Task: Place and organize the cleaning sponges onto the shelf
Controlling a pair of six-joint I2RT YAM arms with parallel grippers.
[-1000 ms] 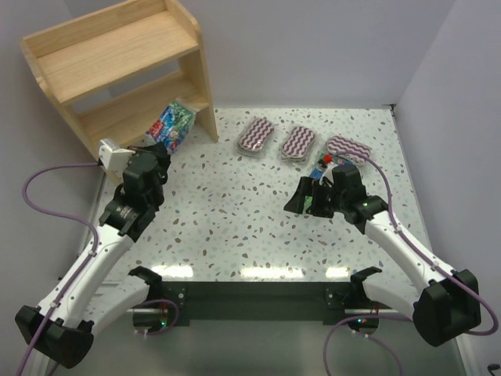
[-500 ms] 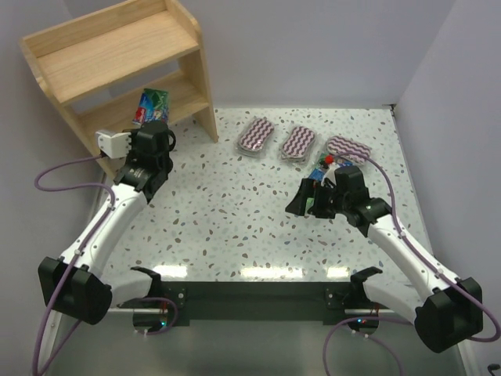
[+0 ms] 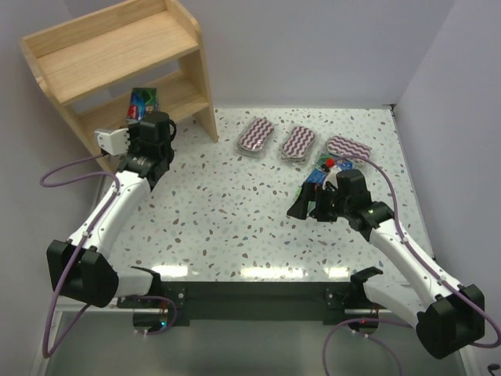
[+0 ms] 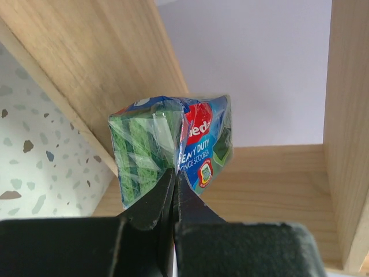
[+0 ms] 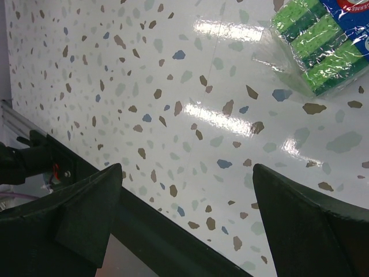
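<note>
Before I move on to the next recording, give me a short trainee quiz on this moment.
1. True or false: the left gripper is shut on a green-blue sponge pack.
2. How many zigzag packs lie on the table?
3. The right gripper is: A) open above the table, B) shut on a pack, C) out of view.

Key: 1 true; 2 three; 3 A.

Worktop (image 3: 235, 207): white terrazzo, brown and grey flecks, glossy; strip-light glare (image 3: 266, 272) along near edge. Walls (image 3: 313, 47): plain pale lilac.
</note>
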